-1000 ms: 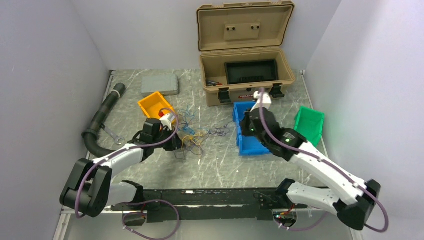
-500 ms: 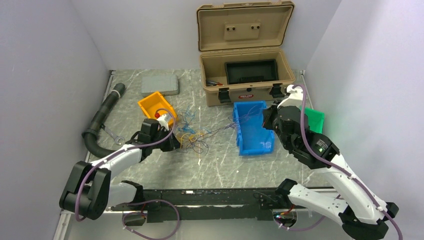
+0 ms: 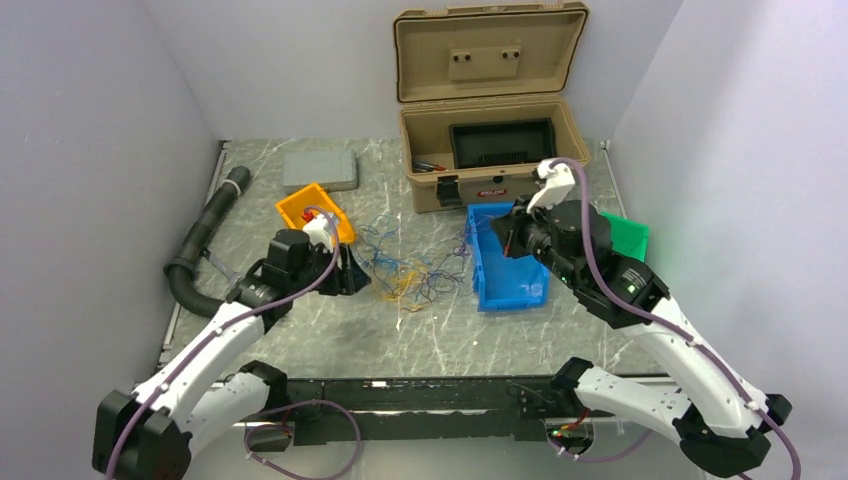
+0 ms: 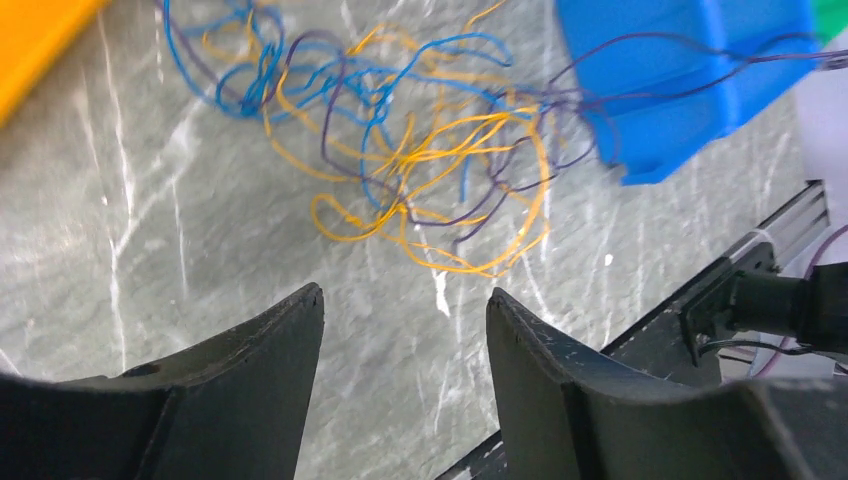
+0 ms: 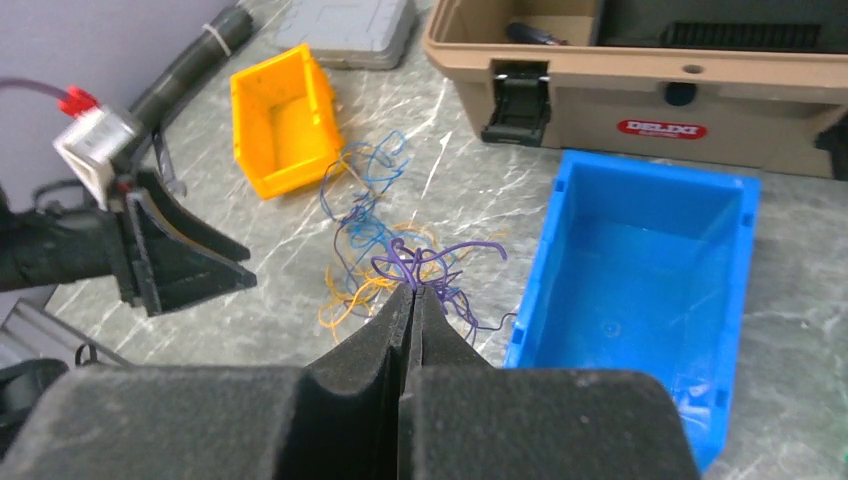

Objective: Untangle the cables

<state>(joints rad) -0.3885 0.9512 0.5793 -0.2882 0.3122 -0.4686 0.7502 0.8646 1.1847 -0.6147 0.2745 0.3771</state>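
R gripper (image 5: 412,294) back toward cables (image 3: 405,270), prob. over blue bin (image 3: 520,285); marbled tabletop (image 3: 330,330)

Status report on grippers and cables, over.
Left gripper open, empty, short of cables. Right gripper shut on purple strands. Strands cross blue bin rim; tangle knotted.

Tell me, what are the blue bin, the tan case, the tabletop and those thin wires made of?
Blue bin: likely moulded plastic, smooth and slightly glossy.
Tan case: probably hard plastic, matte, with moulded edges and black latches.
Tabletop: grey with white veins, like marble or a marble-print laminate; cannot tell which.
Wires: thin, limp strands in bright colours, seemingly plastic-coated.
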